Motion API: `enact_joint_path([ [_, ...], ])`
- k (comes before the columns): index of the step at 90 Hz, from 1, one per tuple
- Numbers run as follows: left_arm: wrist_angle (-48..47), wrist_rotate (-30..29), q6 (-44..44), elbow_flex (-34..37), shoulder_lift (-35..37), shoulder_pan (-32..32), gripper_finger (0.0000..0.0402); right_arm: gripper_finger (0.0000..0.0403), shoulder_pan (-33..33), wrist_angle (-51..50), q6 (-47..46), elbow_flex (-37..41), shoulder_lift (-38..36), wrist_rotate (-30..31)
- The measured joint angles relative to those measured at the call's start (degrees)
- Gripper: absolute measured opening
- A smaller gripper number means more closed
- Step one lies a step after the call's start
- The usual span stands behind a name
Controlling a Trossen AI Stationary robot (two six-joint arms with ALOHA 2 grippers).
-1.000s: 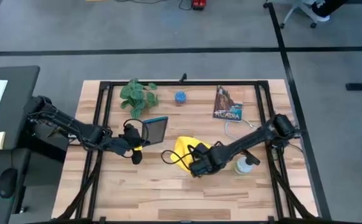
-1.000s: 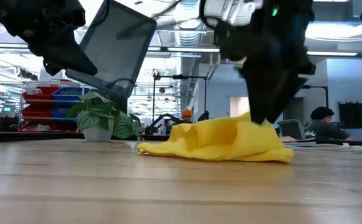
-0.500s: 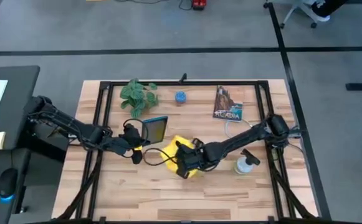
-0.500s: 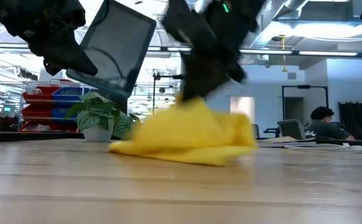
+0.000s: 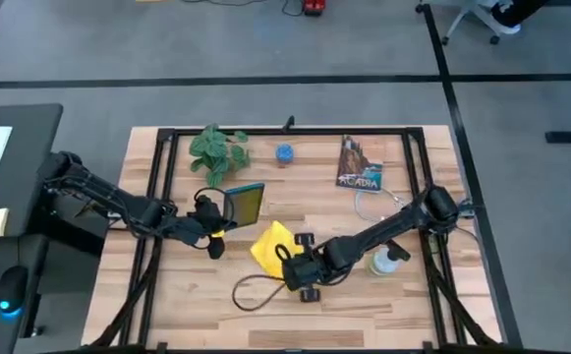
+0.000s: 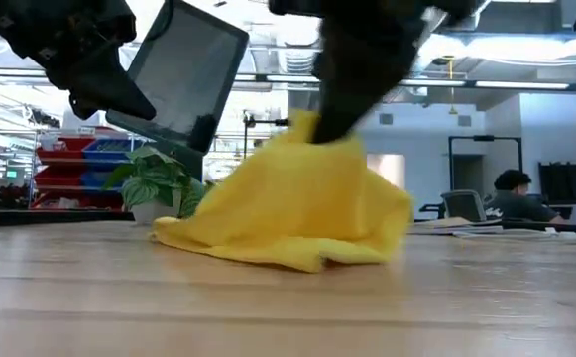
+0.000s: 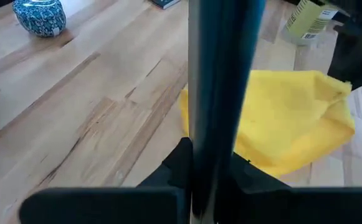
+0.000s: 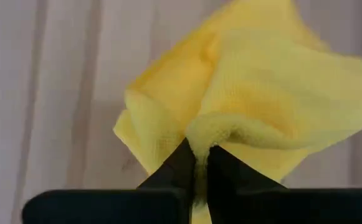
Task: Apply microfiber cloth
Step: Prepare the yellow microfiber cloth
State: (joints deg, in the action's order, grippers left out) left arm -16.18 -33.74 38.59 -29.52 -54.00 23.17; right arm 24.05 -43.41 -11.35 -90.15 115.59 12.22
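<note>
Here the right gripper [image 8: 196,163] is pinched tight on a fold of the microfiber cloth [image 8: 243,106], the two dark fingers closed with yellow fabric bunched between them. In the low view the cloth [image 6: 288,203] hangs from that grip in a peaked tent, its lower edges trailing on the wooden table [image 6: 268,307] while the top is lifted clear. From above, the cloth [image 5: 270,244] sits near the table's middle, just beside the tablet [image 5: 245,204], which the left gripper [image 5: 216,228] clamps by its edge and holds tilted up off the table, screen toward the cloth. Farther back stand a potted plant [image 5: 217,150], a small blue jar [image 5: 284,153] and a book [image 5: 360,163]; a spray bottle [image 5: 384,261] stands by the right arm. I judge the step in hand to be carrying the cloth to the screen: grasp made, wiping not yet begun. The next move calls for raising the cloth higher and pressing a flat patch of it against the glass, without letting the dragging hem snag on the loose cable [image 5: 256,290].
</note>
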Motion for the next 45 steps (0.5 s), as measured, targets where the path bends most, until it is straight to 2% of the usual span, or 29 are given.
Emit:
enact_joint_path([
  [12,-0.01,-0.22,0.00,0.00,0.00,0.01,0.0014,0.0089,1.18,-1.22,5.13,-0.09,-0.03,-0.08],
  [27,-0.01,-0.25,0.00,0.00,0.00,0.01,0.0014,0.0173,0.69,-6.68,3.01,-6.15,-0.15,1.38],
  [36,0.00,-0.27,0.00,0.00,0.00,0.00,0.0014,0.0204,0.58,-2.38,4.81,-9.31,-0.33,3.26],
  [45,-0.01,-0.46,0.00,0.00,0.00,0.01,0.0014,0.0212,0.70,3.69,10.22,-9.40,-0.13,3.31],
])
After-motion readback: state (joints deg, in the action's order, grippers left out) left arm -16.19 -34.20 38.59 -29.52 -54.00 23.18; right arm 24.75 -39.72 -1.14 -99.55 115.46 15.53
